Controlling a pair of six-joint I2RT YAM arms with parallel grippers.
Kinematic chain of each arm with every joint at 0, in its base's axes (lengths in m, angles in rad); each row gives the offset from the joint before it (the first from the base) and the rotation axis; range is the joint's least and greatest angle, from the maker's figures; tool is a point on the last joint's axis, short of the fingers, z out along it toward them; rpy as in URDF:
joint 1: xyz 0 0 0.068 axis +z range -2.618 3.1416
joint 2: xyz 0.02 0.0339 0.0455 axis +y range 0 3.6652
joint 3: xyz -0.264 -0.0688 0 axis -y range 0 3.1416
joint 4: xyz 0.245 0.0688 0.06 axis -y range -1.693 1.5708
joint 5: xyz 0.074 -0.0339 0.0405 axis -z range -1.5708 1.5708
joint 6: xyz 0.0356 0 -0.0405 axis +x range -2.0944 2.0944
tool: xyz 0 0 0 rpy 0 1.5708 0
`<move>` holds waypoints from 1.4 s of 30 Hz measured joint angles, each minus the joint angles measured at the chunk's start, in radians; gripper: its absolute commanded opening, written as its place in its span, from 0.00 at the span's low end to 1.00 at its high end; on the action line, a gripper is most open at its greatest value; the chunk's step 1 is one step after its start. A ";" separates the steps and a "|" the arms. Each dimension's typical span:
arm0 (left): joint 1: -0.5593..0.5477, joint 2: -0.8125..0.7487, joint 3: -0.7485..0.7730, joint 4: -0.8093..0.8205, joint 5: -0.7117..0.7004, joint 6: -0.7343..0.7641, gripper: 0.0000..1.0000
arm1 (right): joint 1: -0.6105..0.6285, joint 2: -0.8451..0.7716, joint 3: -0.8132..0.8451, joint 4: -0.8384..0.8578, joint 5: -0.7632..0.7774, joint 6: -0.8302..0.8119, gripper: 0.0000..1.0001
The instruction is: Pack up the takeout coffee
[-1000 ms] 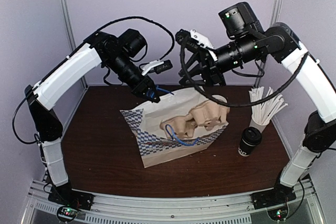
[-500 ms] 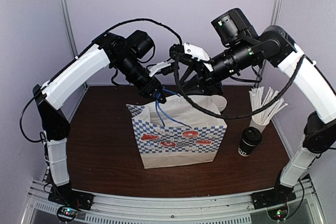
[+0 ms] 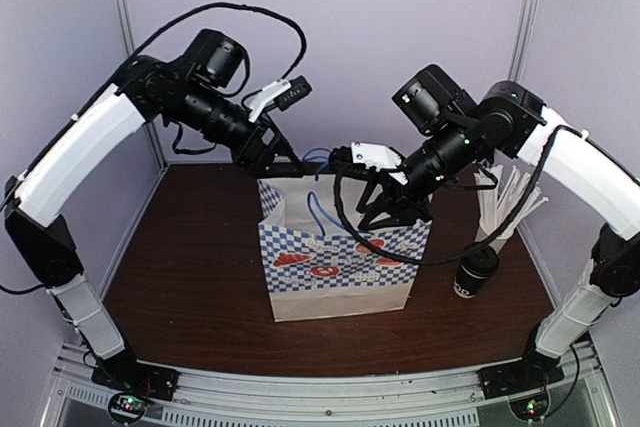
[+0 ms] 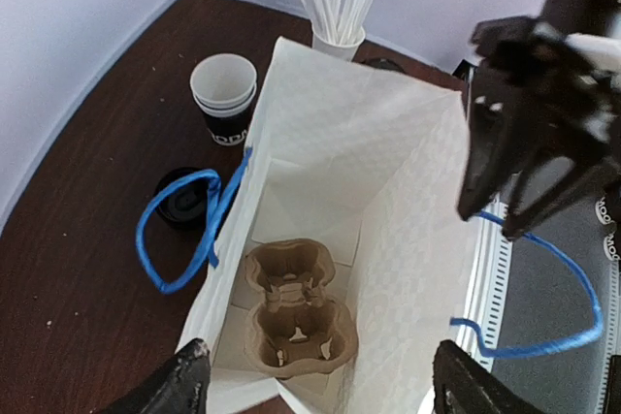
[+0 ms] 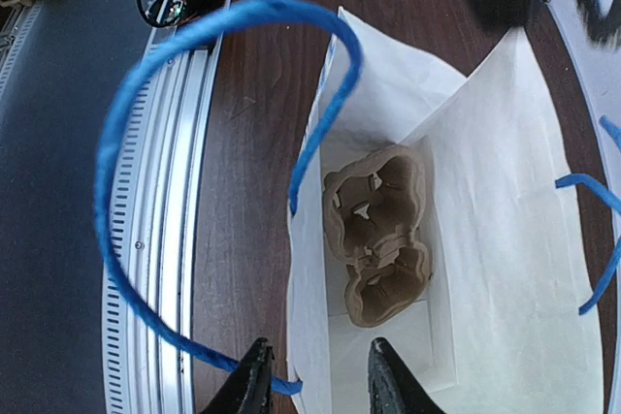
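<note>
Both grippers hang apart over the open bag (image 3: 340, 267), left gripper (image 4: 325, 390) wide, right gripper (image 5: 315, 380) narrowly; the bag's blue handle needs grasping next.

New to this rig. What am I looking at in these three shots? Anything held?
Two robot arms are bolted at the near edge of a brown table. One picture is from a fixed camera above and behind them; the other two from cameras on the wrists. On it stands an open checked paper bag with a cardboard cup carrier at its bottom. Outside it sit the lidded black takeout coffee, a cup of wrapped straws and a stack of lidless cups. The left end effector is wide open over the bag's mouth, holding nothing. The right end effector is parted too; a blue bag handle loops past it, not visibly clamped.
</note>
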 measured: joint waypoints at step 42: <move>-0.055 -0.100 -0.095 -0.053 -0.426 0.082 0.00 | -0.182 -0.106 0.048 -0.077 -0.043 -0.079 0.58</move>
